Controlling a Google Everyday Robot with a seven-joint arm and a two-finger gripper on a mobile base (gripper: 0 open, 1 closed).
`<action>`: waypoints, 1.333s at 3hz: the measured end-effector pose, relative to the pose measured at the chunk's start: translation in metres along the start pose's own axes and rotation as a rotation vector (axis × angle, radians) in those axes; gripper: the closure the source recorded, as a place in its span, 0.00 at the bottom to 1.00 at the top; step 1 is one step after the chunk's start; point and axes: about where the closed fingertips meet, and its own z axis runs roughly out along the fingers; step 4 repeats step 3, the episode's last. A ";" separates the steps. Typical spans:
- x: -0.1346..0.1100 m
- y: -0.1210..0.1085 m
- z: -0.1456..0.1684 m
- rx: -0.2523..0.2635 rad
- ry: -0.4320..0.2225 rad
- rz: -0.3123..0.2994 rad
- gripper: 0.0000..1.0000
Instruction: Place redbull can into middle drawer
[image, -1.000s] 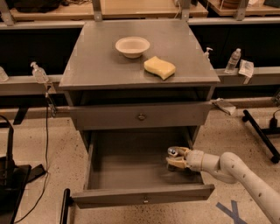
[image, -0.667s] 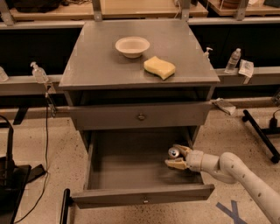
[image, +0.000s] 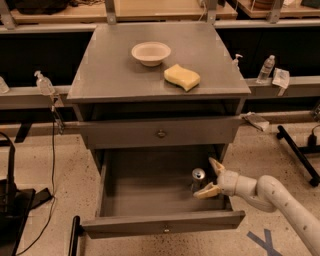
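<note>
At the left edge of the frame a pump bottle (image: 44, 82) stands on a grey ledge, with a thin cable hanging from it to the speckled floor. A black stand sits in the lower-left corner, well apart from the cabinet.

At centre, the grey cabinet's flat top (image: 110, 75) carries a pale bowl (image: 151, 52) near the back and a yellow sponge (image: 182, 77) just right of it. The two are apart, and both sit clear of the edges. Below, the upper drawer front (image: 125, 134) is closed, its round knob centred.

The middle drawer (image: 150, 223) is pulled fully out toward the bottom of the frame. Its floor is bare across the left and centre. The redbull can (image: 198, 180) stands upright in the right rear part of the drawer, near the right wall.

The gripper (image: 206, 179) sits just right of the can, inside the drawer's right side. Its jaws are spread apart and clasp nothing; one finger (image: 216, 166) is raised and the other lies low by the can's base. The white arm runs off to the lower-right corner, over a blue tape cross (image: 265, 242). A water bottle (image: 265, 69) stands on the ledge at the upper right.
</note>
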 end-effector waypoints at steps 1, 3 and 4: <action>-0.014 -0.003 -0.032 0.036 -0.037 -0.009 0.00; -0.022 -0.007 -0.090 0.118 -0.040 0.007 0.00; -0.022 -0.007 -0.090 0.118 -0.040 0.007 0.00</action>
